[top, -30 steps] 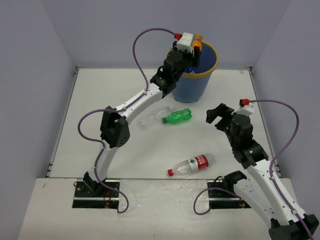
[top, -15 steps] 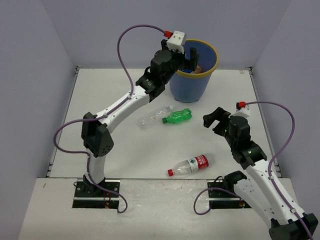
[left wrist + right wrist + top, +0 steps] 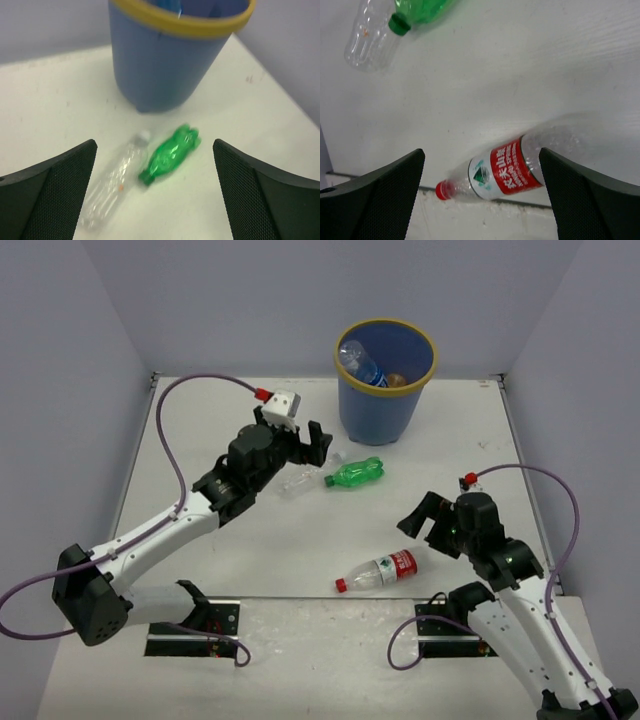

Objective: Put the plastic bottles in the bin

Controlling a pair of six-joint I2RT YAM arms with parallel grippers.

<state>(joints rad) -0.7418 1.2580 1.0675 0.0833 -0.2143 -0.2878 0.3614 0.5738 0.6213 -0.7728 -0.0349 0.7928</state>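
where the table (image 3: 300,540) nears its front edge, the red-label bottle (image 3: 378,570) lies on its side, cap to the left. the right gripper (image 3: 425,523) hangs just beside it on the right, jaws wide and empty. at mid-table the clear bottle (image 3: 300,480) and green bottle (image 3: 355,474) lie side by side, close together. the left gripper (image 3: 297,448) hovers over the clear bottle, jaws wide and empty. at the far edge stands the bin (image 3: 385,410), holding a blue-label bottle (image 3: 362,364) and an orange bottle (image 3: 398,380).
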